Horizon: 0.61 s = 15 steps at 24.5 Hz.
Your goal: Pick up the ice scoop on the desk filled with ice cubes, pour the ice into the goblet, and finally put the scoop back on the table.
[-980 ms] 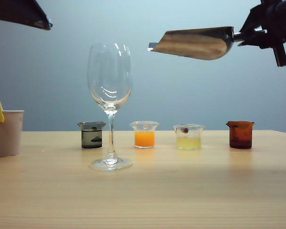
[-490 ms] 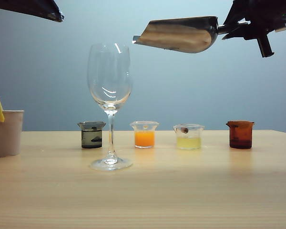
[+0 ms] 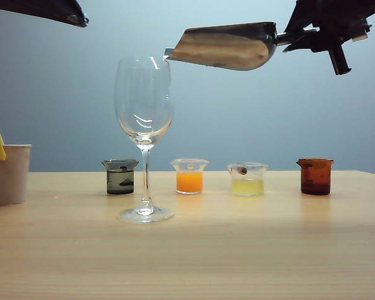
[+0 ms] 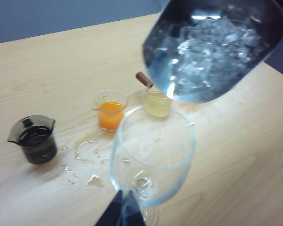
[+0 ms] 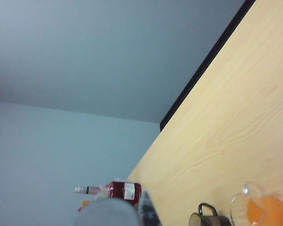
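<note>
The right gripper [image 3: 322, 39] hangs high at the upper right in the exterior view, a dark mass whose fingers are closed tight on the thin handle of the ice scoop [image 3: 224, 45]. The scoop is held roughly level in the air, its open lip just above and to the right of the rim of the goblet [image 3: 144, 100], not touching it. The left gripper [image 3: 50, 9] is only a dark wedge cut off at the upper left corner, well above the glass; whether its fingers are open or closed, I cannot tell.

From the side the scoop is plain polished metal and its load is hidden. The left wrist view looks into the trough and shows the ice cubes [image 4: 217, 52] heaped there, whitish and glistening, with the empty goblet bowl directly below.

That view also shows spilled droplets [image 4: 82, 165] on the pale grained surface [image 3: 237, 250], unseen from the side. Behind the goblet's foot stand four small beakers: a dark one [image 3: 120, 176], an orange one [image 3: 189, 175], a pale yellow one [image 3: 247, 179] and a brown one [image 3: 315, 175]. A paper cup [image 3: 8, 174] with a yellow straw is cut off at the left edge.

The right wrist view catches a red bottle [image 5: 114, 190] standing at the surface's far edge, blurred.
</note>
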{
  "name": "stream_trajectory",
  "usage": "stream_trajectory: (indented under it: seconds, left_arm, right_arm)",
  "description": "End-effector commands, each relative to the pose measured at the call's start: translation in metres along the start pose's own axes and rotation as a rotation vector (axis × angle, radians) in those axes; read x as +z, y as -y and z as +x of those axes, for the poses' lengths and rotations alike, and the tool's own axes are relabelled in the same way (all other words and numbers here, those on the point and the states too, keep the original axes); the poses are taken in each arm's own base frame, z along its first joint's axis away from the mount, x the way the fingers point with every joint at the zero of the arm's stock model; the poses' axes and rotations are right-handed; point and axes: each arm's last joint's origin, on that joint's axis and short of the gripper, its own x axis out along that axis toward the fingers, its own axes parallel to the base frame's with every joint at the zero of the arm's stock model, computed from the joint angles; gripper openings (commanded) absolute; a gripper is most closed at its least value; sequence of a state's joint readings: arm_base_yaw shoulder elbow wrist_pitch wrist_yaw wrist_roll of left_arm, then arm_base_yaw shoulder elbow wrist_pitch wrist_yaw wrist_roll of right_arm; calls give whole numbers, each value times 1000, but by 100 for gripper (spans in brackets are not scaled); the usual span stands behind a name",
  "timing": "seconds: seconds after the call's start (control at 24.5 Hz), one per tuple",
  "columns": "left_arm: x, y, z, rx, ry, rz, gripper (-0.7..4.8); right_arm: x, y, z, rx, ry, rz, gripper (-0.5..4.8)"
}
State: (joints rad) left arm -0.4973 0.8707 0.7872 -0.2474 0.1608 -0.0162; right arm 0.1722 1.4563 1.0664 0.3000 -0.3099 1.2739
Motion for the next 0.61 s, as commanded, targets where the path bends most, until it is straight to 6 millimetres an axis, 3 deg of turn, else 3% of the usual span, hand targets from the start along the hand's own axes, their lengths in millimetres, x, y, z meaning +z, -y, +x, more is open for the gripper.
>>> stream_trajectory:
  seconds: [0.04, 0.37, 0.61]
  left_arm:
    - [3, 2, -1, -10, 17, 7, -6]
    - [0, 3, 2, -11, -19, 3, -6]
    - [0, 3, 2, -11, -22, 2, -6]
  right_arm:
    - [-1, -12, -1, 54, 4, -10, -6]
    - [2, -35, 1, 48, -6, -121, -6]
    - [1, -36, 2, 35, -15, -133, -5]
